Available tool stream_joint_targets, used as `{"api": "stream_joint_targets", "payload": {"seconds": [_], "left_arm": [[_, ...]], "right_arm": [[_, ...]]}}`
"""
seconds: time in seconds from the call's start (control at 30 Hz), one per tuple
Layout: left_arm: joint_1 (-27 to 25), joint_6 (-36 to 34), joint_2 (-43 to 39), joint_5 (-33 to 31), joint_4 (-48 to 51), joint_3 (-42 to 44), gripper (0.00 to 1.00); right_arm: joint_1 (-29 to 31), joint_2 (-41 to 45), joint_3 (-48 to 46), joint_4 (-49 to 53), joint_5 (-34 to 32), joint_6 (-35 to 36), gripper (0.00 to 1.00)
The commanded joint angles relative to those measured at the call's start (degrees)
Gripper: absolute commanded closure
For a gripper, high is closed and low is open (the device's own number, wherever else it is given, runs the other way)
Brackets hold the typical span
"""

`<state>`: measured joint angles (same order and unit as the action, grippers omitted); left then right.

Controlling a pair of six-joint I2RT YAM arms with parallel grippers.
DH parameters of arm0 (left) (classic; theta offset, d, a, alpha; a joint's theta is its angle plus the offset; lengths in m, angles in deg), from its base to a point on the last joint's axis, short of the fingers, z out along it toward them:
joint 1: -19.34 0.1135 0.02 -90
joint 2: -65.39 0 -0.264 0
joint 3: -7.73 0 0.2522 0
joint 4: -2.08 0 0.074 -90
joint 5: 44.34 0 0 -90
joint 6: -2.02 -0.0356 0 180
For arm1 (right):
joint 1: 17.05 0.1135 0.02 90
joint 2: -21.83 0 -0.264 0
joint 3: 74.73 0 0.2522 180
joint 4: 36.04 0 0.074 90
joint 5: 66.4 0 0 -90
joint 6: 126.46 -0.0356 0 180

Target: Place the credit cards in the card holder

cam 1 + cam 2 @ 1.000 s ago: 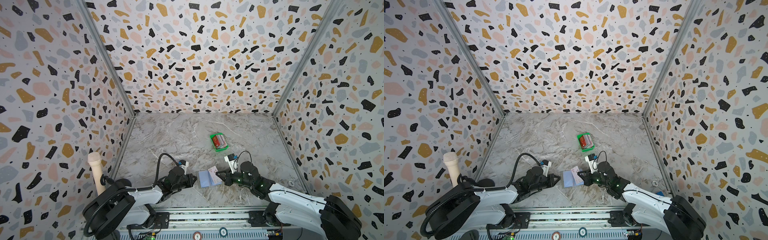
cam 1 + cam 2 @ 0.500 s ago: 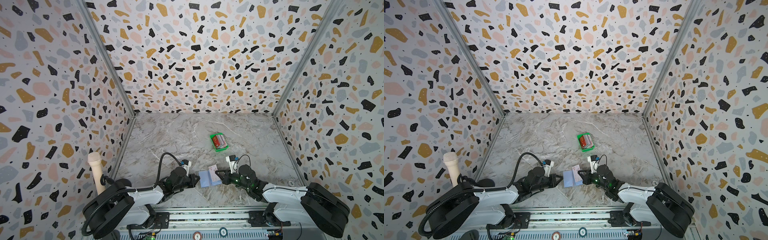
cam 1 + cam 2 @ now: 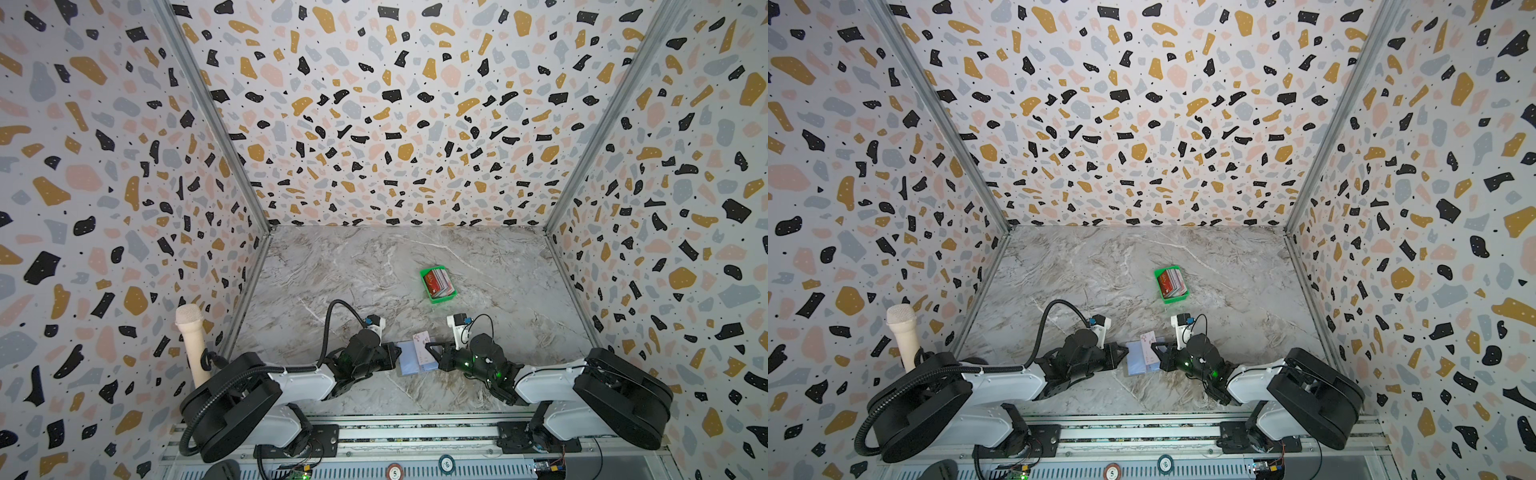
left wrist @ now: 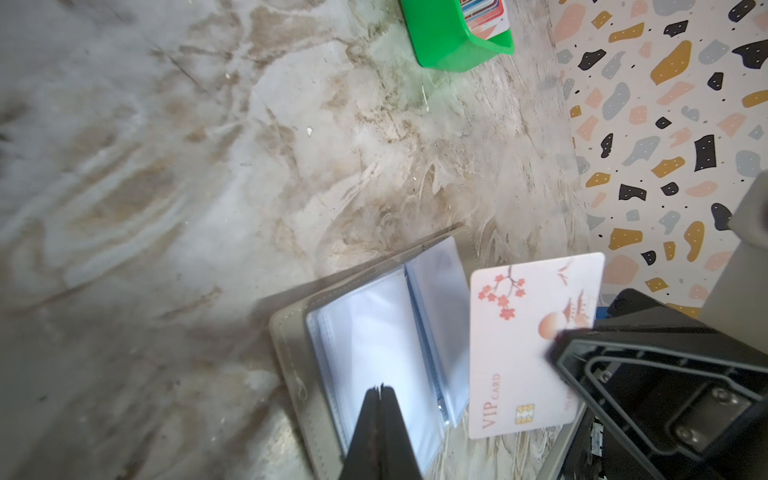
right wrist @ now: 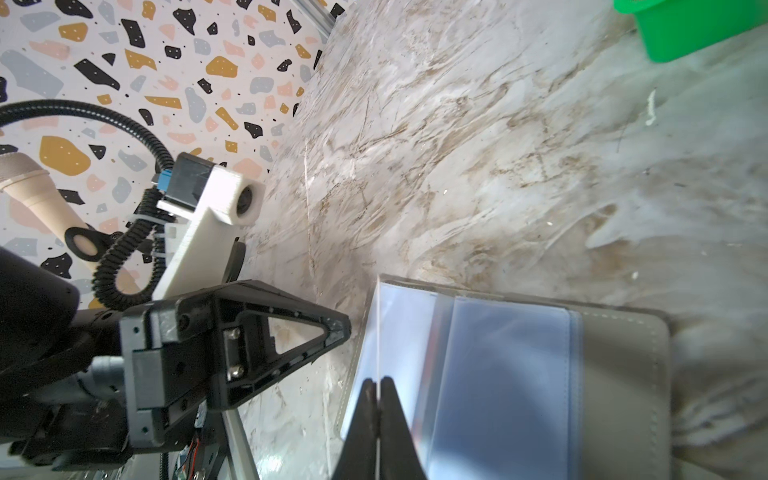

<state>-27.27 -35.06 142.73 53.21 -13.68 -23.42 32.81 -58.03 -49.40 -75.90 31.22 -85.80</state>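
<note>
The grey card holder (image 3: 409,361) (image 3: 1136,363) lies open near the table's front edge, its clear pockets (image 4: 374,332) facing up. My right gripper (image 3: 430,348) (image 5: 379,380) is shut on a white VIP credit card (image 4: 519,353) (image 3: 422,345), held on edge over the holder's right half. From the left, my left gripper (image 3: 397,352) (image 4: 380,388) is shut, its tip at the clear pocket pages. Whether it pinches a sheet I cannot tell. More credit cards (image 3: 441,282) (image 3: 1172,282) stand in the green tray (image 3: 424,274) farther back.
The green tray (image 3: 1158,274) (image 4: 449,45) sits mid-table, right of centre, behind the right gripper. A beige microphone (image 3: 191,345) stands at the front left by the wall. Terrazzo walls enclose three sides; a metal rail runs along the front.
The right arm has folded lower and brought the card slightly left over the holder. The left gripper has edged right to the holder's pages.
</note>
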Motion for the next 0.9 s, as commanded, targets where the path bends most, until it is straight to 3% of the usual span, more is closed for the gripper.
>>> {"api": "stream_joint_targets", "payload": {"seconds": [0.0,0.23,0.87], "left_arm": [[-0.1,-1.27,-1.62,-0.84,1.31,0.92,1.0],[-0.08,-1.85,-6.54,-2.94,6.38,2.51,1.0],[-0.15,-1.16,0.69,2.24,0.72,2.97,1.0]], "right_arm": [[0.32,-0.89,-1.26,-5.29,-1.84,-1.78,1.0],[0.41,-2.39,-1.14,-5.53,-3.22,-2.61,1.0],[0.41,-7.11,1.05,-6.64,-2.22,-2.93,1.0]]}}
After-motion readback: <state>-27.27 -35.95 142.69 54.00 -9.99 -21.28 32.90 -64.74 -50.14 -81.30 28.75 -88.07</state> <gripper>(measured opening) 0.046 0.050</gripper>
